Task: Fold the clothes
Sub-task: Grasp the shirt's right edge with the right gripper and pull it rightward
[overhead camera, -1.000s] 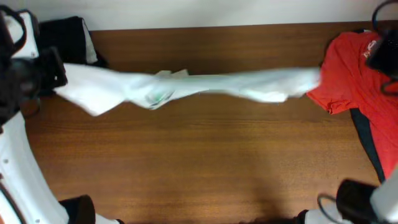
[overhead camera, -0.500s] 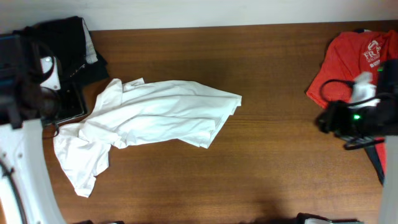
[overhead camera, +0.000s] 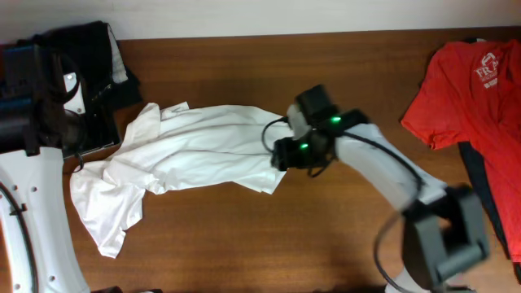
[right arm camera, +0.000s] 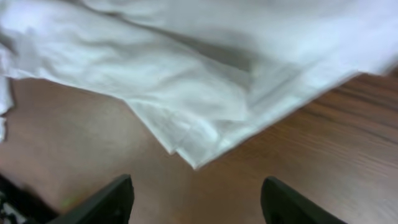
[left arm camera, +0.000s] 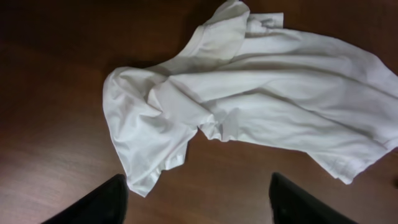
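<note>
The white shirt (overhead camera: 195, 150) lies crumpled on the desk (overhead camera: 244, 236), left of centre, with one sleeve trailing toward the near left; it sits much as it did half a second ago, whereas a second ago it was a blurred band stretched across the back of the desk. The main change is the right arm: it was over by the red T-shirt (overhead camera: 464, 89) and now reaches across to the shirt's right edge, where the right end effector (overhead camera: 281, 155) sits. In the right wrist view its fingers are spread wide and hold nothing, and a hem corner of the shirt (right arm camera: 186, 81) lies on the desk just ahead of them. The left end effector (left arm camera: 198, 179) is likewise spread and empty, above bare desk near the shirt's bunched sleeve. Dark garments (overhead camera: 94, 49) lie at the back left corner.
</note>
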`<move>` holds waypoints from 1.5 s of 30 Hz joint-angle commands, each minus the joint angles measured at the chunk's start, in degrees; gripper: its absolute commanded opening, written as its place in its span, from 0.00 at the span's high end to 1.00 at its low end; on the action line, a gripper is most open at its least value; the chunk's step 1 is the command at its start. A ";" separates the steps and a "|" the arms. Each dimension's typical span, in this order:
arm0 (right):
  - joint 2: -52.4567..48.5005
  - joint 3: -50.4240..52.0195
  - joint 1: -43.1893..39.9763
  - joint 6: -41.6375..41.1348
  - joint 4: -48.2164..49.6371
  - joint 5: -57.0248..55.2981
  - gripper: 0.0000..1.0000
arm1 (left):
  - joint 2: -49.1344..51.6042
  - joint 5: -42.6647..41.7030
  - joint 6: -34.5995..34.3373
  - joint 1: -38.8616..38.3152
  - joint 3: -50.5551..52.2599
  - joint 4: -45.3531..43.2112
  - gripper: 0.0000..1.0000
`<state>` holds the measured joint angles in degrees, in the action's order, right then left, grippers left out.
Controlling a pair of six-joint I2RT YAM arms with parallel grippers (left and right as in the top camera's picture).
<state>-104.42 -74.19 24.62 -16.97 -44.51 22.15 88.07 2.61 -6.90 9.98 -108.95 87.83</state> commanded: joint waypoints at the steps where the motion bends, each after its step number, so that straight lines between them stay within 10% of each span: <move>1: -5.57 0.46 1.79 -3.48 3.02 0.35 0.37 | -0.28 -0.13 0.04 0.24 0.17 -0.35 0.23; 7: -6.75 0.48 1.62 -3.45 5.55 -9.27 0.41 | -0.28 -0.28 0.04 0.24 0.17 -0.42 0.23; 14: -6.75 0.48 2.10 -6.62 7.39 -7.78 0.72 | -0.28 -0.28 0.04 0.24 0.17 -0.59 0.23; 22: -7.72 0.92 2.12 -7.15 7.48 -7.56 0.54 | -0.28 -0.28 0.04 0.24 0.17 -0.37 0.23; 33: -9.18 -0.24 1.73 -7.52 7.45 -7.45 0.96 | -0.28 -0.26 0.04 0.24 0.17 -0.85 0.22; 45: 6.67 -21.53 -10.60 -6.38 -28.89 -13.57 0.96 | 1.01 -1.14 0.04 0.24 0.17 -1.03 0.22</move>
<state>-106.17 -91.02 17.63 -24.05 -68.62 13.58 88.09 2.39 -6.94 10.00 -108.95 86.96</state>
